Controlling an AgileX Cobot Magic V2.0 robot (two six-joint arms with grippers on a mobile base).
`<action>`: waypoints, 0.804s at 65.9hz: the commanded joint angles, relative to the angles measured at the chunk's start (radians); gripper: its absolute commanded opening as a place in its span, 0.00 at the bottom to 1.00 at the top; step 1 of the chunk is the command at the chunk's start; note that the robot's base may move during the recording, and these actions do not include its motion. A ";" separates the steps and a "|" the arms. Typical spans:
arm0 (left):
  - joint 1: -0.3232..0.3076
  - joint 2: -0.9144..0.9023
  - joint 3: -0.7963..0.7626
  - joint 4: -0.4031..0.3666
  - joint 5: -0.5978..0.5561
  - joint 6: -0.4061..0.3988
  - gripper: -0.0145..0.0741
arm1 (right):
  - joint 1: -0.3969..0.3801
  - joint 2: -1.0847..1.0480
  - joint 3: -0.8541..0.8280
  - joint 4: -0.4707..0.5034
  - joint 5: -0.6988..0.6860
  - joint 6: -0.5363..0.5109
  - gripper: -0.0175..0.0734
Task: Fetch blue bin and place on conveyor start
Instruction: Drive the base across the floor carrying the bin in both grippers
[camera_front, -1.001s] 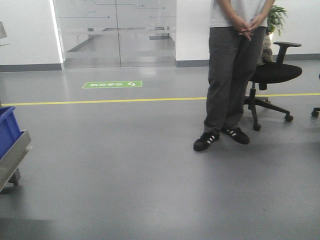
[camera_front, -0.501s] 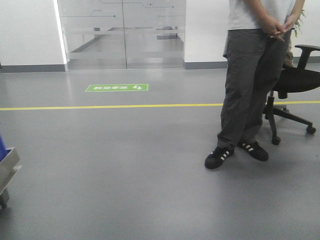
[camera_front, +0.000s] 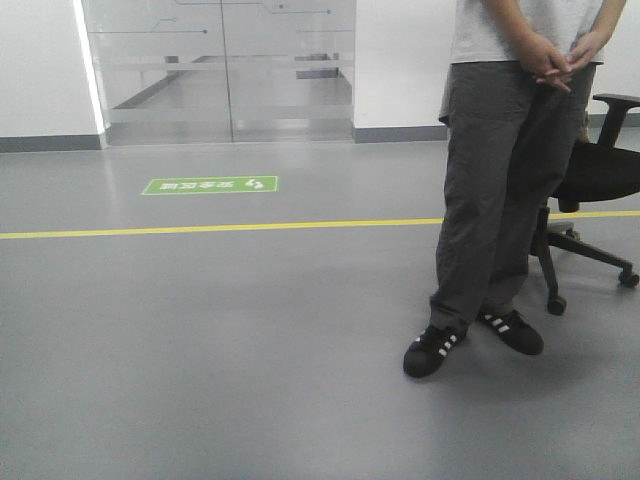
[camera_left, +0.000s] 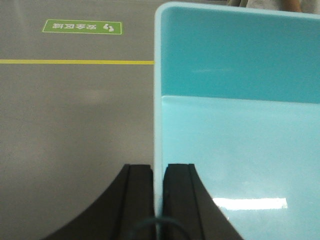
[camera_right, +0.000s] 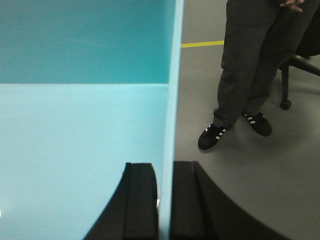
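The pale turquoise blue bin (camera_left: 235, 130) fills the right of the left wrist view, and the same blue bin (camera_right: 80, 125) fills the left of the right wrist view. My left gripper (camera_left: 158, 172) is shut on the bin's left wall, one finger inside and one outside. On the opposite side, my right gripper (camera_right: 165, 170) clamps the right wall the same way. The bin hangs above the grey floor. It does not show in the front view, nor do the grippers. The conveyor start is out of view.
A person (camera_front: 500, 200) in dark trousers and black shoes stands on the right, close ahead, with a black office chair (camera_front: 595, 190) behind. A yellow floor line (camera_front: 200, 228) and a green floor sign (camera_front: 210, 185) lie before glass doors (camera_front: 220, 70).
The front view has swung: the steel cart with a dark blue bin slid out at the left edge, and the person now stands nearer and larger.
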 joint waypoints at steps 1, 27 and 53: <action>0.002 -0.011 -0.010 0.030 -0.044 0.002 0.04 | 0.003 -0.011 -0.013 -0.014 -0.051 -0.008 0.02; 0.002 -0.011 -0.010 0.030 -0.048 0.002 0.04 | 0.003 -0.011 -0.013 -0.014 -0.051 -0.008 0.02; 0.002 -0.011 -0.010 0.032 -0.047 0.002 0.04 | 0.003 -0.011 -0.013 -0.014 -0.046 -0.008 0.02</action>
